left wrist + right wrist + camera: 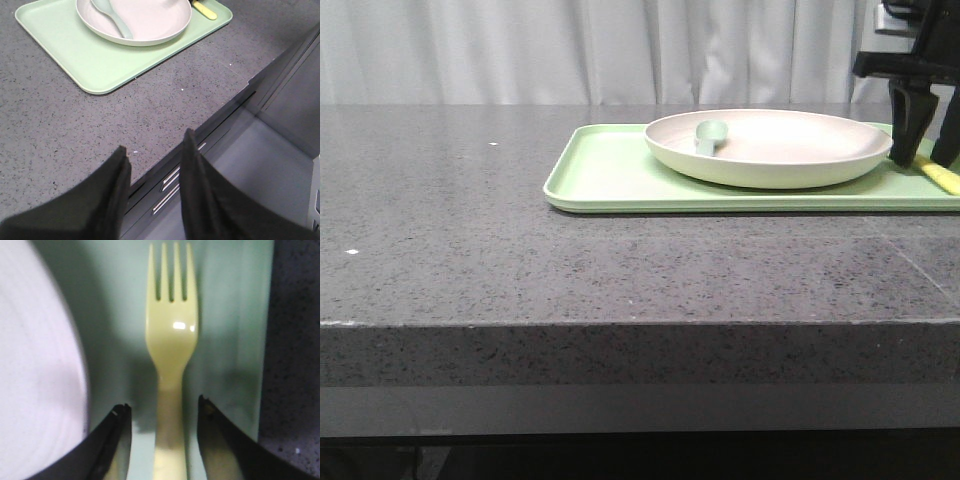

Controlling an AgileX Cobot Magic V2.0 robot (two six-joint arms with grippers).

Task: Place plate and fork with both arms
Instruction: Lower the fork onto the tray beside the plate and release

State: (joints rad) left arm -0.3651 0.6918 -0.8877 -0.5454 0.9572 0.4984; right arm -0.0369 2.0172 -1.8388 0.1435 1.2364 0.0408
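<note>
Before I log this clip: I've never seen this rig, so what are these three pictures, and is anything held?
It is a two-armed robot at a grey counter. The front picture looks forward over it; the other two come from cameras on each wrist. A light-green tray carries a cream plate with a grey-green spoon in it, and a yellow fork beside the plate. The right end effector is open, its fingers either side of the fork's handle, apparently not gripping. The left end effector is open and empty, near the counter's edge.

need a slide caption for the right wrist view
Open right gripper straddling the fork handle on the tray, plate alongside.
</note>
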